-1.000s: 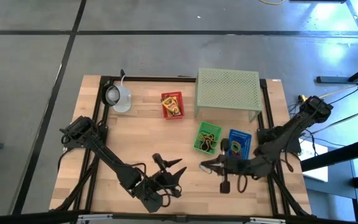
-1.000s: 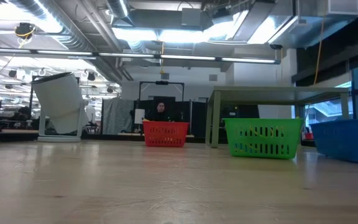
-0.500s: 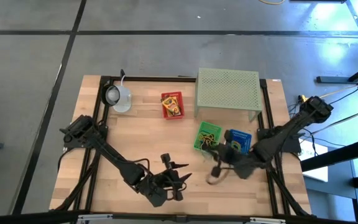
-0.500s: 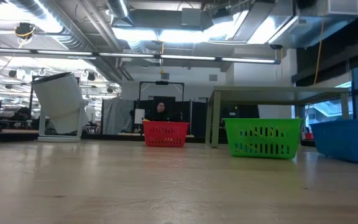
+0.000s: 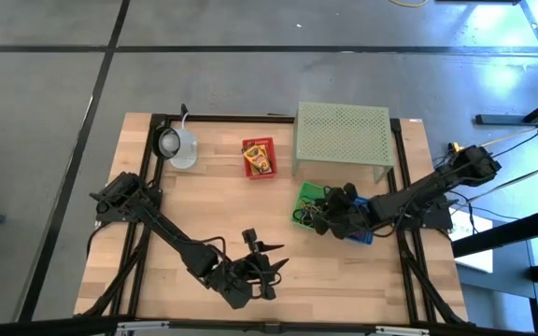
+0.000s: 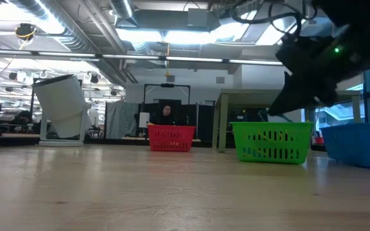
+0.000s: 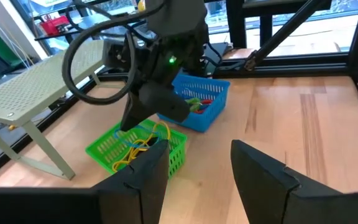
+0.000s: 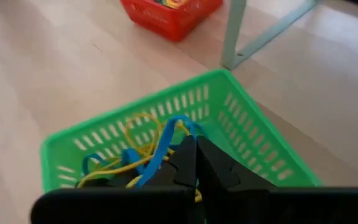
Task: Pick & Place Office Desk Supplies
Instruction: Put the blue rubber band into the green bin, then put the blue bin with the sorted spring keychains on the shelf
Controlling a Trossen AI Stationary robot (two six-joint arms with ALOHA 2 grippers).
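Since a second ago your right gripper (image 5: 318,217), fingers together, has moved from open table to above the small green plastic basket (image 5: 304,199); its wrist view shows thin blue and yellow loops (image 8: 143,155) there, probably light and floppy, so pinch one strand.

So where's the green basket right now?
In the high view the green basket sits right of the table's middle, in front of the pale green stand, beside the blue basket, with the right gripper over it.

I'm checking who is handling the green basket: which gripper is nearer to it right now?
Right. The right gripper hangs over the green basket, jaws shut. The left gripper waits near the table's front edge, well away from it, jaws open.
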